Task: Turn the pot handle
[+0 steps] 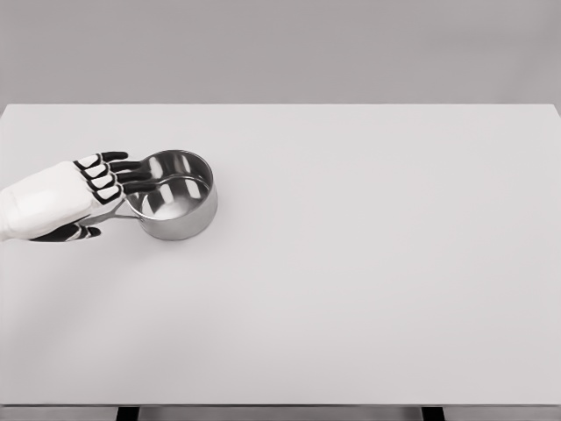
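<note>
A shiny steel pot (176, 195) stands upright on the left part of the white table (368, 263). Its thin handle (112, 215) points left and slightly toward me. My left hand (112, 200) comes in from the left edge and lies over that handle. The four fingers (118, 173) stretch out nearly straight, and their tips reach the pot's left rim. The thumb (81, 232) sits on the near side of the handle, so the handle runs between thumb and fingers without being clasped. Most of the handle is hidden under the palm. The right arm is out of view.
The table's far edge (280, 105) runs along the top and its front edge (280, 405) near the bottom of the picture. Nothing else stands on the table besides the pot.
</note>
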Controlling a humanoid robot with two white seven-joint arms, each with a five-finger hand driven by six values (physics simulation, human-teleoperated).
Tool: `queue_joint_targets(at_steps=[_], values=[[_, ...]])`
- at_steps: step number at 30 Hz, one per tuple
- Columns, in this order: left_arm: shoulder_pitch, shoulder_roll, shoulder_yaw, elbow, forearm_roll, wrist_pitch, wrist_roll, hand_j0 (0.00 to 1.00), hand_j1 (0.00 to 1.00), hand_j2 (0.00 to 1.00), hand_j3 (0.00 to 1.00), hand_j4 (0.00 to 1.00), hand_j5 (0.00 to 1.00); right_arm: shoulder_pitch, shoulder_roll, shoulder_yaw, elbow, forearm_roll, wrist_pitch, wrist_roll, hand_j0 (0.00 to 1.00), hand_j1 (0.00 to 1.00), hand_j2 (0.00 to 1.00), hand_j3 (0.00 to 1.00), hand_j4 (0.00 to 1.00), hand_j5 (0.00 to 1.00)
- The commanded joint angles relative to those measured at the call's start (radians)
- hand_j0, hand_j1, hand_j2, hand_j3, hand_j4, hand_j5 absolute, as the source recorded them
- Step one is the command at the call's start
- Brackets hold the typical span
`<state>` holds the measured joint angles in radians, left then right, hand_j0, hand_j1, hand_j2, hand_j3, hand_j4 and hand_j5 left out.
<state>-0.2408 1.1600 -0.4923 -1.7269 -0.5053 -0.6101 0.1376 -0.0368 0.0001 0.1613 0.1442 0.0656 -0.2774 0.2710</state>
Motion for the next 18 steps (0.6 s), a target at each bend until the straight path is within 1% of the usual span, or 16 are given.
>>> queue_joint_targets(at_steps=[1, 3, 10, 12, 14, 18], values=[[0.0, -0.002, 0.0, 0.012, 0.005, -0.001, 0.0, 1.0, 1.0, 1.0, 1.0, 1.0, 1.0, 0.0, 0.0, 0.0, 0.0, 0.0, 0.0, 0.001, 1.0, 1.0, 1.0, 1.0, 1.0, 1.0], [0.0, -0.002, 0.001, 0.027, 0.007, -0.001, 0.0, 1.0, 1.0, 1.0, 1.0, 1.0, 1.0, 0.0, 0.0, 0.0, 0.0, 0.0, 0.0, 0.001, 1.0, 1.0, 1.0, 1.0, 1.0, 1.0], [0.005, -0.016, -0.006, 0.032, 0.005, -0.001, 0.0, 1.0, 1.0, 1.0, 1.0, 1.0, 1.0, 0.0, 0.0, 0.0, 0.0, 0.0, 0.0, 0.001, 1.0, 1.0, 1.0, 1.0, 1.0, 1.0], [0.006, -0.017, -0.006, 0.059, 0.005, -0.001, 0.0, 1.0, 1.0, 1.0, 1.0, 1.0, 1.0, 0.0, 0.0, 0.0, 0.0, 0.0, 0.0, 0.001, 1.0, 1.0, 1.0, 1.0, 1.0, 1.0], [0.006, -0.04, -0.008, 0.07, 0.005, -0.001, 0.0, 1.0, 1.0, 1.0, 1.0, 1.0, 1.0, 0.0, 0.0, 0.0, 0.0, 0.0, 0.0, -0.001, 1.0, 1.0, 1.0, 1.0, 1.0, 1.0], [0.006, -0.042, -0.003, 0.082, 0.005, -0.001, 0.0, 1.0, 1.0, 1.0, 1.0, 1.0, 1.0, 0.0, 0.0, 0.0, 0.0, 0.0, 0.0, 0.001, 1.0, 1.0, 1.0, 1.0, 1.0, 1.0]])
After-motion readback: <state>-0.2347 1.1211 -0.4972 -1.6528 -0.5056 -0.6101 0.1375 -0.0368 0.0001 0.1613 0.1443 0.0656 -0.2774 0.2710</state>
